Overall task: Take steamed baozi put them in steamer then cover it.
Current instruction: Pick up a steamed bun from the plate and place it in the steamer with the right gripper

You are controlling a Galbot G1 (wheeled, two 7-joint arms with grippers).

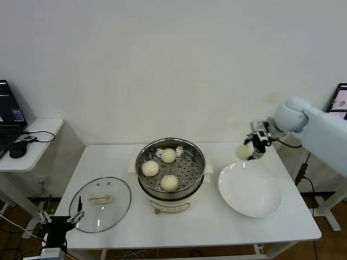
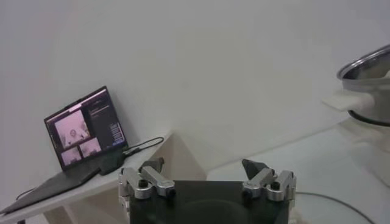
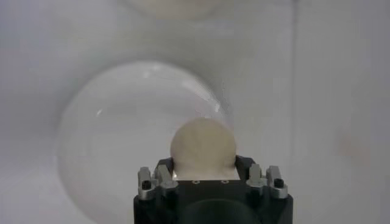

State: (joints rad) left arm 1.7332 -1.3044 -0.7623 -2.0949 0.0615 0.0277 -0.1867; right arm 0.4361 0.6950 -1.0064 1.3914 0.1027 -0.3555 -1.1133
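Observation:
Three cream-white baozi (image 1: 168, 155) lie on the perforated tray of the shiny steamer (image 1: 145, 152) at the table's middle. My right gripper (image 1: 248, 150) hangs above the far left rim of the white plate (image 1: 265, 206), shut on another baozi (image 3: 202, 144), which bulges out between the jaws. The glass cover (image 1: 120, 207) with its cream handle lies flat on the table to the left of the steamer. My left gripper (image 1: 59, 218) waits open and empty at the table's front left corner, beside the cover; its fingertips (image 2: 253, 165) stand wide apart.
The plate (image 3: 109, 140) under the held bun holds nothing. A side table with a laptop (image 2: 85, 129) and a mouse (image 1: 18, 148) stands at the far left. The steamer's rim (image 2: 368, 64) shows in the left wrist view. A white wall closes the back.

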